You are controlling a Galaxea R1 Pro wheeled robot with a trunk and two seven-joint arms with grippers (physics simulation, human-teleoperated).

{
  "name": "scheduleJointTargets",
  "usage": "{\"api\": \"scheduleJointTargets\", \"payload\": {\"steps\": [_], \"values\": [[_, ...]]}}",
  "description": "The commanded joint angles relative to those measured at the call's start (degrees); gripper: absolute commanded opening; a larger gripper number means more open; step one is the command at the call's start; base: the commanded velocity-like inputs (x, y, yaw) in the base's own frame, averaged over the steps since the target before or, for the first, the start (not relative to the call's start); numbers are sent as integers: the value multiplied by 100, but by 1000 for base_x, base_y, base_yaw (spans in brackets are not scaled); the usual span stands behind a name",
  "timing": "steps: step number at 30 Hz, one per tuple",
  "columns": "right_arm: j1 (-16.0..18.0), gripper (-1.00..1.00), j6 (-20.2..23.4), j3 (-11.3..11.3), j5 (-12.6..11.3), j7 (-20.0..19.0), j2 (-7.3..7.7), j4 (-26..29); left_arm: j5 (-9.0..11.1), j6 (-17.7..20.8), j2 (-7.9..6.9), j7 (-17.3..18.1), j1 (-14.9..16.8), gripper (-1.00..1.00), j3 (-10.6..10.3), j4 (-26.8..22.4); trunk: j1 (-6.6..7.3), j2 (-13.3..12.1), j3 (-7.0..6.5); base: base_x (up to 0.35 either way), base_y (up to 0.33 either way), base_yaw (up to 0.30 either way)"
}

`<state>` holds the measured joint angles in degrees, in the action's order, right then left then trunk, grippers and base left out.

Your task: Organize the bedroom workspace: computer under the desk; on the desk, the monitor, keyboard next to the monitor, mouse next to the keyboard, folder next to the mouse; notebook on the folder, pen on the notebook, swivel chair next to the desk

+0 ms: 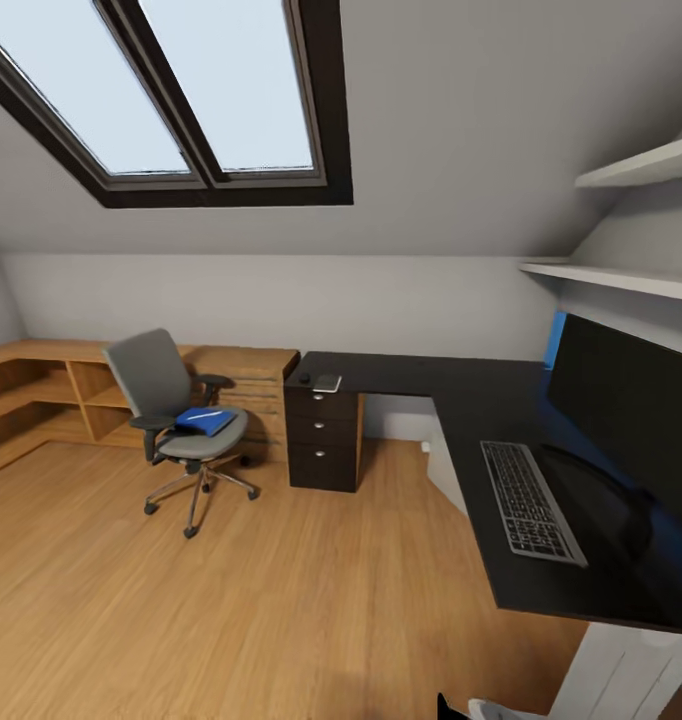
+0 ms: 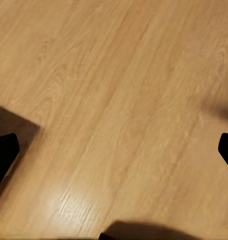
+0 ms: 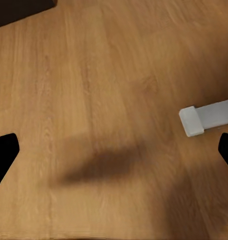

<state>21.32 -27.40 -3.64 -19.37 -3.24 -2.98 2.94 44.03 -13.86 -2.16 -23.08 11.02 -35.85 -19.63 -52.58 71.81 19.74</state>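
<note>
The grey swivel chair (image 1: 171, 400) stands on the floor, left of the black desk (image 1: 421, 378) and apart from it. On its seat lies the blue folder (image 1: 205, 422), and a thin white pen (image 1: 210, 413) rests on the folder. At the desk's left end, above the drawers (image 1: 323, 432), sit the small black mouse (image 1: 304, 378) and the grey notebook (image 1: 328, 383). The keyboard (image 1: 531, 500) lies in front of the black monitor (image 1: 626, 400). A white boxy shape (image 1: 621, 672) shows under the desk's near end; I cannot tell if it is the computer. My left gripper (image 2: 114, 150) and right gripper (image 3: 114, 150) hang open over bare floor.
A light wooden cabinet with shelves (image 1: 51, 395) runs along the back wall behind the chair. White wall shelves (image 1: 631, 280) hang above the monitor. A white bar-shaped foot (image 3: 206, 117) lies on the floor near my right gripper. Wooden floor (image 1: 281, 600) stretches between me and the chair.
</note>
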Motion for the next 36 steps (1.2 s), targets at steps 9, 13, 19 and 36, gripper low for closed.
{"api": "scheduleJointTargets", "payload": {"steps": [9, 13, 19, 36], "values": [[3, 100, -20, -40, 425, -28, -1, -4, 59, -64, -8, -34, 5, 100, -37, -6, 0, 4, 42, 5, 1, 266], [3, 100, -20, -44, 445, -28, 2, -4, 68, -172, -12, -37, 5, 100, -30, -6, 0, 4, 58, 124, 99, 266], [3, 100, -20, -49, 451, -28, 7, -4, 101, -233, -13, -38, 5, 100, -28, -6, 0, 4, 81, 248, 191, 266], [3, 100, -94, -58, 417, -24, 43, 3, 89, -237, 25, -30, 5, 100, -65, 251, 0, 4, 131, 321, 30, 172]]}}
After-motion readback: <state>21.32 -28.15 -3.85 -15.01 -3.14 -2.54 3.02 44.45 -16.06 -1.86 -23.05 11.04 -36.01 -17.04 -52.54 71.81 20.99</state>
